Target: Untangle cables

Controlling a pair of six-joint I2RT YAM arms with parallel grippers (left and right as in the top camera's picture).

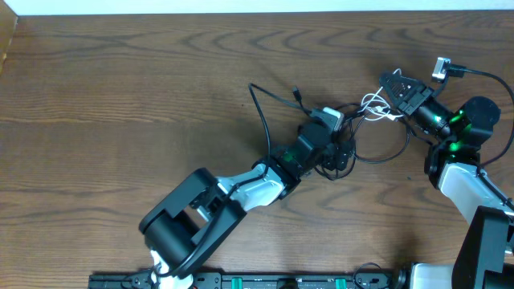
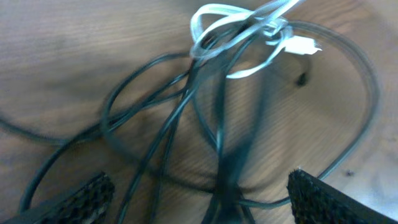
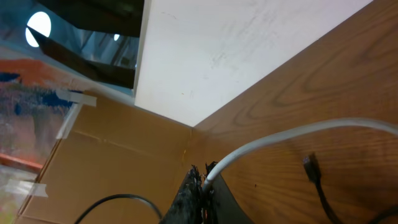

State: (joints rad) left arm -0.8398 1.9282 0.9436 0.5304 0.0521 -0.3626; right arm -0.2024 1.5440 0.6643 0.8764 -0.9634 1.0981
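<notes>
Tangle sits right of centre on the counter (image 1: 120,96), between the arms. My right end effector (image 3: 200,180) is clenched on the white cable (image 3: 298,134); the left end effector (image 2: 199,202) is spread wide over the black cables (image 2: 155,124), gripping nothing. Worry: pull the white now and its loops probably cinch round the black strands. Only the left wrist view shows that wrap; overhead it's a blob

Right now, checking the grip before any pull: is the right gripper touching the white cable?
Touching. The right wrist view shows the white cable running straight into the right gripper, with a stretch of it pinched between the shut fingertips and no gap visible.
</notes>
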